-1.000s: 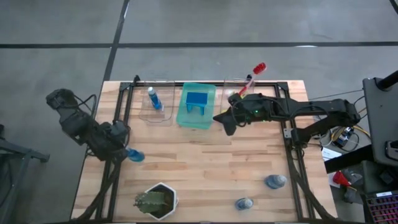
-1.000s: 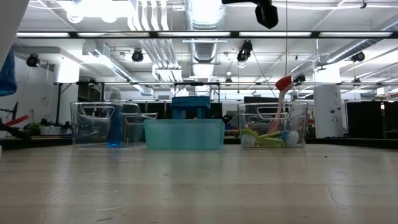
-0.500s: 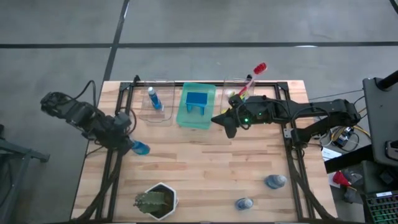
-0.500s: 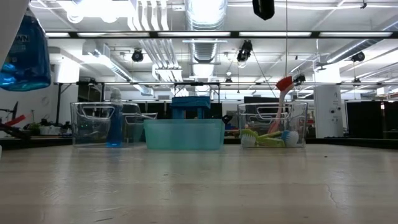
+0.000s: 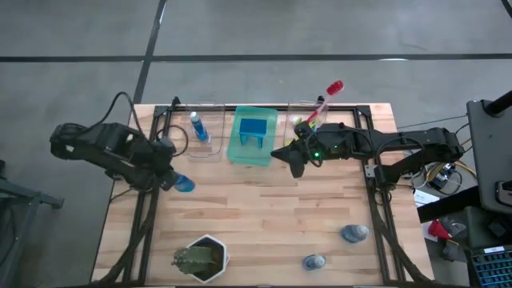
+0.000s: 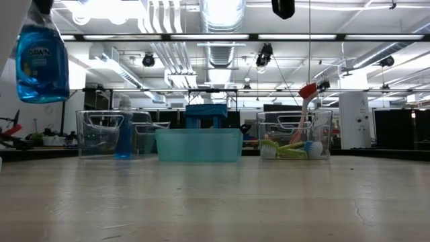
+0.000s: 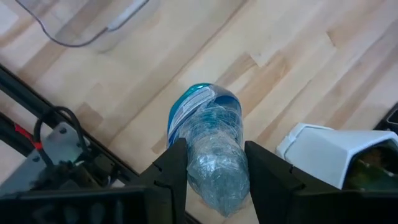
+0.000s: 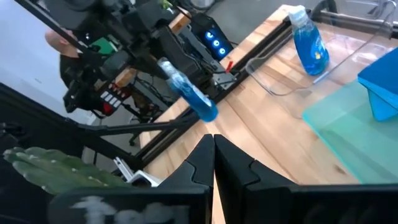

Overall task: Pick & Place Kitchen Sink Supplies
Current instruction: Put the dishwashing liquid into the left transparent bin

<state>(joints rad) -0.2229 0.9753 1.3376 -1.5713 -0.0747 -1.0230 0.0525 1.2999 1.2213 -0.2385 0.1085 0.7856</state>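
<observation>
Hanging clamped between the left gripper [image 7: 211,180] jaws: blue bottle [image 7: 208,140].

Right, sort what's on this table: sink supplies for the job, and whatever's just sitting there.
Job:
held blue bottle in left gripper
binned blue bottle
blue sponge
red brush
two bottles standing upright

Lying about:
potted plant
clear bins
green tray

Left arm reaches in over the table's left edge, left tool [image 7: 211,180] clamped on a blue bottle [image 7: 208,134], held in the air. Right arm stretched across the far-right side, right tool [image 5: 293,157] fingers pressed together, holding nothing.
</observation>
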